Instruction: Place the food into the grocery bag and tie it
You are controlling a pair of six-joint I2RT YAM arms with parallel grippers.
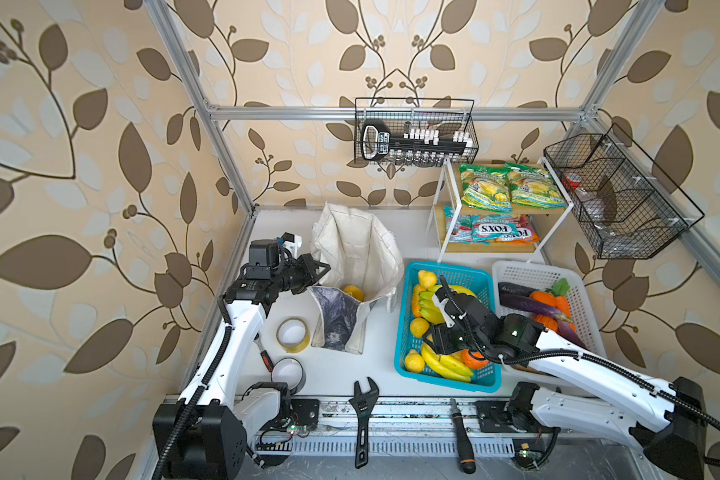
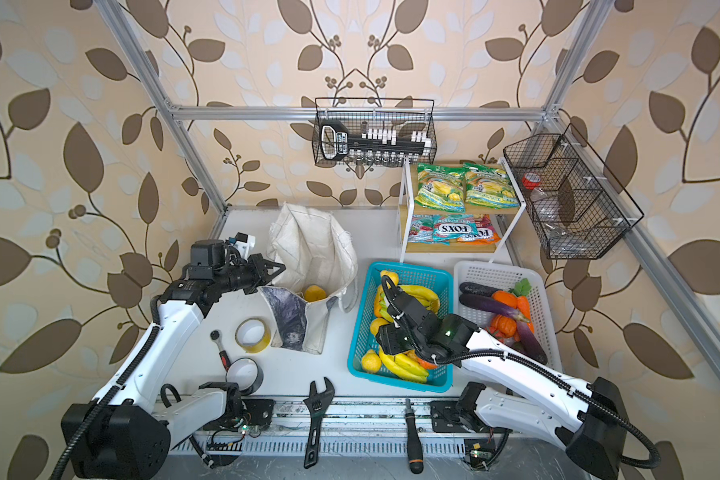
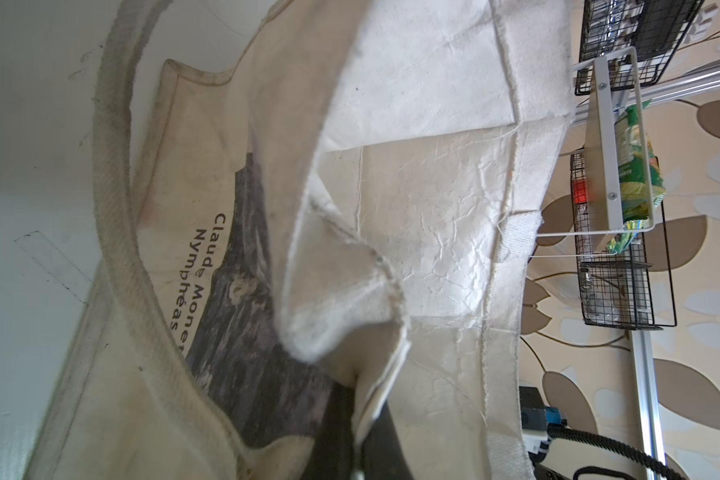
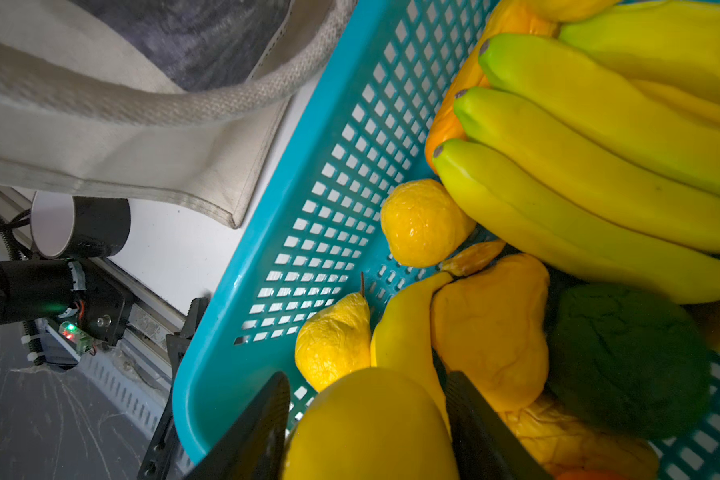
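In both top views: pinching the grocery bag open with the left end effector, one citrus inside. In the right wrist view: gripping a yellow fruit in the blue basket with the right end effector; mid-loading, next probably lifting it clear toward the bag.

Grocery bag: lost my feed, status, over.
Left tool shut on grocery bag rim, mouth open, one fruit inside. Right tool gripping yellow fruit in blue basket. Nothing between basket and bag.

Left pincer clamped shut; right pincer — half-closed, pointing down
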